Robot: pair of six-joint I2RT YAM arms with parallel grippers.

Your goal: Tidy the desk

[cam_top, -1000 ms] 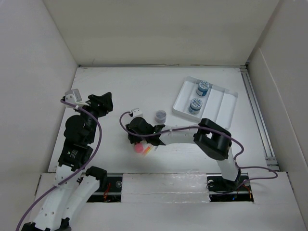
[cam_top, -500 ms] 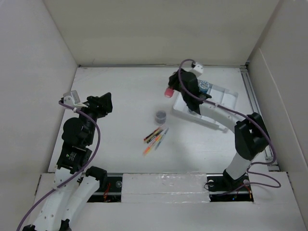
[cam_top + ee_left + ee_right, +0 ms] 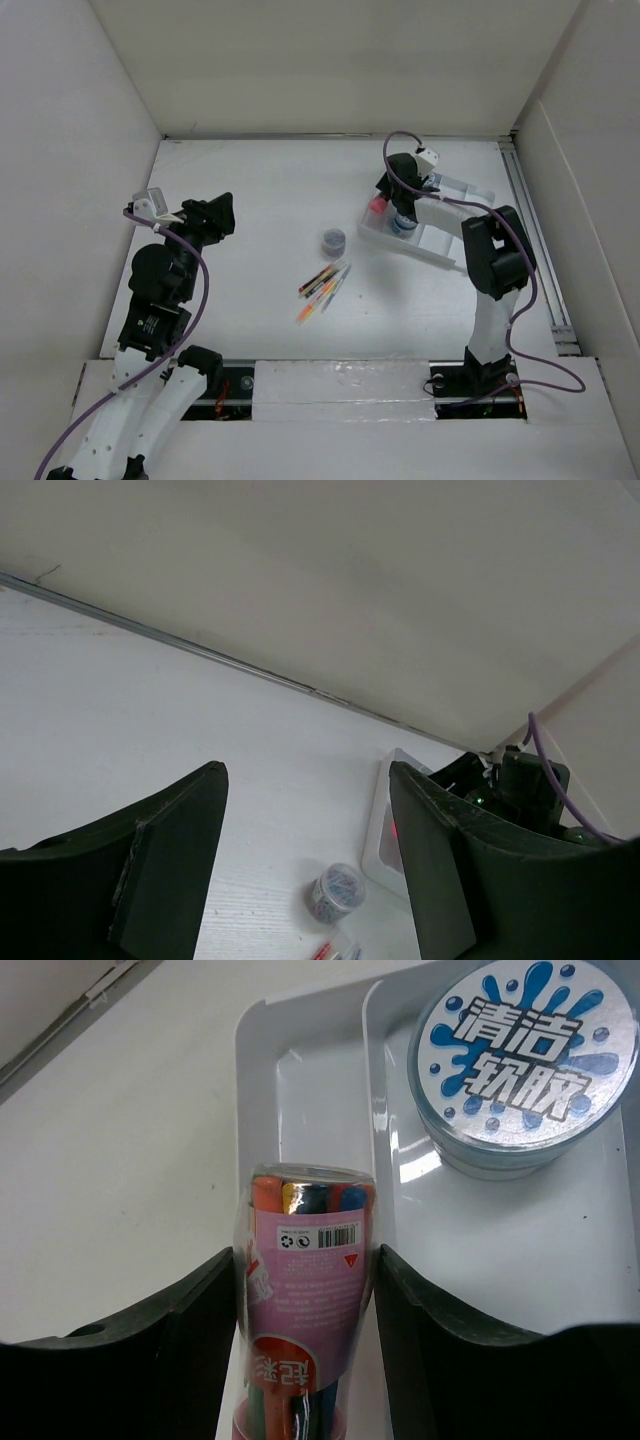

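- white walls box in the bench (image 3: 250, 170), a wide, flat matte top lying under and around both my claws. i judge it rigid and smooth, with nothing on it to grip, so small things will likely slide if nudged.
- my right claw (image 3: 305, 1360) is closed partway around a clear pen pack (image 3: 305, 1280) with a pink label, gripped across its body. it looks light and slick, so i'd trust a mid-body hold most.
- right below that claw is the white tray (image 3: 300, 1070). a round tin (image 3: 525, 1060) sits in the slot just to the claw's right, the one thing to keep off.
- my left claw (image 3: 305, 810) hangs with jaws apart, nothing in it.
- ahead of it and to its right lie a jar of clips (image 3: 334, 240) and some loose pens (image 3: 322, 287).
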